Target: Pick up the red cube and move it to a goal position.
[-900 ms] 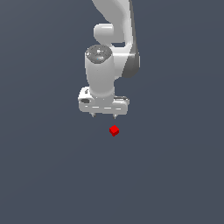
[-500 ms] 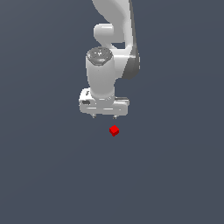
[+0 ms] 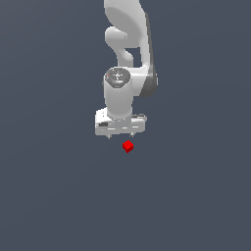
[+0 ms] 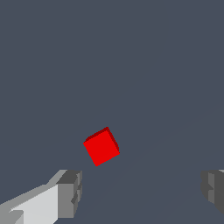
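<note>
The red cube (image 3: 128, 146) is a tiny bright red cube lying on the dark grey floor. In the exterior view it sits just below my white gripper (image 3: 121, 135) and slightly to that view's right. The gripper is open and empty, with its jaws spread wide and pointing down. In the wrist view the cube (image 4: 101, 146) lies rotated, ahead of the open gripper (image 4: 142, 192). It is apart from both fingers and nearer to the light grey finger (image 4: 68, 192) than to the other finger (image 4: 213, 188).
A plain dark grey floor (image 3: 196, 196) fills both views. The white arm (image 3: 130, 49) rises above the gripper in the exterior view. No other objects show.
The gripper has moved lower and slightly to the exterior view's right, closer to the red cube. The cube has not moved.
</note>
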`<act>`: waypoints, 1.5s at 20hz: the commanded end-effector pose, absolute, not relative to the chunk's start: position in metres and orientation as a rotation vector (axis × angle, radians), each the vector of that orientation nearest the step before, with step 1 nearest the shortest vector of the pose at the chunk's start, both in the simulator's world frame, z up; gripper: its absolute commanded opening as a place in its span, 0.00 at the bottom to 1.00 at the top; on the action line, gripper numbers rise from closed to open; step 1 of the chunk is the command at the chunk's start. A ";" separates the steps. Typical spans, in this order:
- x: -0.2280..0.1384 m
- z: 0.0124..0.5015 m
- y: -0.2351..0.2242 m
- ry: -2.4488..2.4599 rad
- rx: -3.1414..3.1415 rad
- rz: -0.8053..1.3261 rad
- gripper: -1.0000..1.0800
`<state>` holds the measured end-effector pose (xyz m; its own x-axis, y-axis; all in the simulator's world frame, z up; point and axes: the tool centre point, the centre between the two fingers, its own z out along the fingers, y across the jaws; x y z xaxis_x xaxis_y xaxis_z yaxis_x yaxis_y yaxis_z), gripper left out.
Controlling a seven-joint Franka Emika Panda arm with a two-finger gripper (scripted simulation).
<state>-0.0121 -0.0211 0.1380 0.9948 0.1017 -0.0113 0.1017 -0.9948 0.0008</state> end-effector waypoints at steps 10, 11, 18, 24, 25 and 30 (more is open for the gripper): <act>-0.019 0.059 0.004 0.681 3.069 -0.005 0.96; -0.020 0.054 0.005 0.717 3.061 -0.004 0.96; -0.023 0.027 0.012 0.888 3.015 0.000 0.96; -0.024 0.021 0.014 0.925 3.004 0.001 0.00; -0.024 0.021 0.014 0.925 3.004 0.001 0.00; -0.024 0.021 0.014 0.925 3.004 0.001 0.00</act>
